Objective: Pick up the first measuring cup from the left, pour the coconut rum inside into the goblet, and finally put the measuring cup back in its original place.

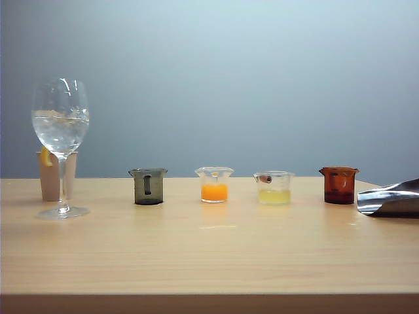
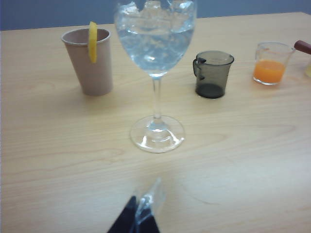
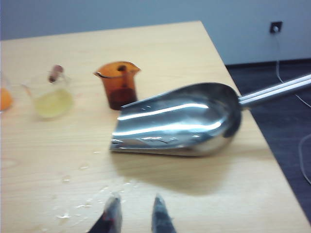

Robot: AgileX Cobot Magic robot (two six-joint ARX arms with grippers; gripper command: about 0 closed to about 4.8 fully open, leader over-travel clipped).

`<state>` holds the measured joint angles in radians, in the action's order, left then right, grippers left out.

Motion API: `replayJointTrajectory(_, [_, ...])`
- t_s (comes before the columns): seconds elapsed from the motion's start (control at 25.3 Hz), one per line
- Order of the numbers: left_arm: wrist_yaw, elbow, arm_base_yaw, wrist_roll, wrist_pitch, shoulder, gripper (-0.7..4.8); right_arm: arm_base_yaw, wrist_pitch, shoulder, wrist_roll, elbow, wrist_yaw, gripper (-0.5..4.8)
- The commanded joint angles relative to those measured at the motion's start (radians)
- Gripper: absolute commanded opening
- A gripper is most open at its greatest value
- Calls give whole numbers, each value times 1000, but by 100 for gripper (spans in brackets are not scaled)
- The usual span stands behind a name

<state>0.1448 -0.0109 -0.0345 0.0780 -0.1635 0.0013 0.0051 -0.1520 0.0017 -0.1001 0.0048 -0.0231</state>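
Exterior view takes in the whole pale wood-grain table with no arm on it, whereas each wrist view adds its own gripper tips at the near edge. Tallest is the goblet, a clear stemmed balloon glass on a round foot at far left, ice cubes and clear liquid in its bowl; the left wrist view cuts its rim off. Next in size is a polished metal scoop lying on the table's right end, clipped in the exterior view but shown whole-bowled in the right wrist view, its handle running out past the table edge. Behind the goblet stands a beige paper cup with a yellow slice on its rim, half hidden in the exterior view. In a row sit the first measuring cup, smoky grey-olive with a flared rim and side handle, set down right of the goblet, then a clear cup of orange liquid, a clear cup of pale yellow liquid and an amber-red cup. Whether any coconut rum remains inside the grey cup cannot be made out. The left gripper hovers before the goblet's foot, tips pressed together, blurred. The right gripper hangs near the scoop, fingers slightly apart, pinching nothing; droplets speckle the wood beside it.
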Motion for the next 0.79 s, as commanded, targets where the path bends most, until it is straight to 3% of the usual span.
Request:
replayJointTrajectory(0.04, [-230, 1, 1, -174, 74, 0, -4, -26, 10, 0, -1, -4, 2, 88])
replayJointTrajectory(0.12, [-264, 1, 1, -217, 93, 0, -3, -27, 10, 0, -1, -4, 2, 88])
replayJointTrajectory(0.79, [-260, 2, 0, -199, 112, 0, -3, -27, 10, 0, -1, -4, 2, 88])
